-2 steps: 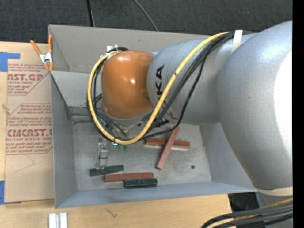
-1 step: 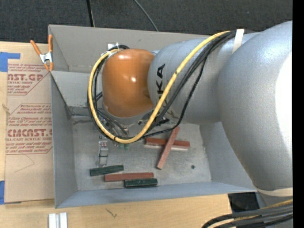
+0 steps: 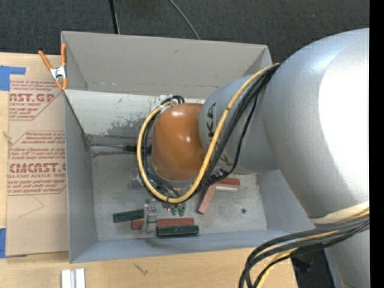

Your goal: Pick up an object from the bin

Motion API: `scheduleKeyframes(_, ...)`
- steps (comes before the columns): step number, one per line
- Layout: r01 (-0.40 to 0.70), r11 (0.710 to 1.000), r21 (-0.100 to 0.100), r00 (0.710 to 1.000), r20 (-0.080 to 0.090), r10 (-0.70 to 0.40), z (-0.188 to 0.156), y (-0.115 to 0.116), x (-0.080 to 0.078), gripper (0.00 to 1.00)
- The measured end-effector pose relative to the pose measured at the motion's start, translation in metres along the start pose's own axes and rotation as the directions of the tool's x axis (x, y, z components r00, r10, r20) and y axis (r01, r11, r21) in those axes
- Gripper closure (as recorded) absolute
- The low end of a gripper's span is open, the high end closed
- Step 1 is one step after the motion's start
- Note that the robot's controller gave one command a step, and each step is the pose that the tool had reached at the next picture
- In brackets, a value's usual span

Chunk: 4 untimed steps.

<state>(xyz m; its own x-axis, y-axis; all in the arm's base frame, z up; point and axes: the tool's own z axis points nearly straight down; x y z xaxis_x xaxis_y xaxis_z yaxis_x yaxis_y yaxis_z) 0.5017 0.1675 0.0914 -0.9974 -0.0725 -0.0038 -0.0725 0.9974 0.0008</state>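
The grey bin (image 3: pixel 78 161) holds a few small bars. The gripper (image 3: pixel 150 216) sits low among them, and I cannot tell whether it is open or closed. Touching the gripper's right, a dark red-topped bar (image 3: pixel 177 227) lies flat, its length parallel to the front wall. A green bar (image 3: pixel 128 216) lies left of the gripper.

The grey metal bin (image 3: pixel 168 59) has a scuffed, speckled floor. Near its front wall lie a dark green strip (image 3: pixel 128 216) and a small red block (image 3: pixel 138 224) just beside it. A brown-red bar (image 3: pixel 176 221) touches a dark green bar (image 3: pixel 177 232) that lies alongside it, closer to the front wall. Toward the right, a pink stick (image 3: pixel 206 200) lies slanted, its upper end near a red-and-white stick (image 3: pixel 228 185).
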Motion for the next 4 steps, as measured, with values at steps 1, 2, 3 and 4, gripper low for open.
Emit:
scheduleKeyframes(1, -0.051, 0.999, 0.001, 0.999, -0.007, 0.051, -0.007, -0.02, 0.009, 0.0)
scheduleKeyframes(2, -0.035, 0.999, 0.0, 0.999, -0.003, 0.035, -0.021, -0.017, 0.008, 0.0)
scheduleKeyframes(3, -0.203, 0.979, 0.001, 0.979, -0.004, 0.203, 0.013, -0.011, 0.017, 0.0)
scheduleKeyframes(4, -0.216, 0.976, 0.001, 0.976, -0.005, 0.216, 0.022, -0.005, 0.021, 1.0)
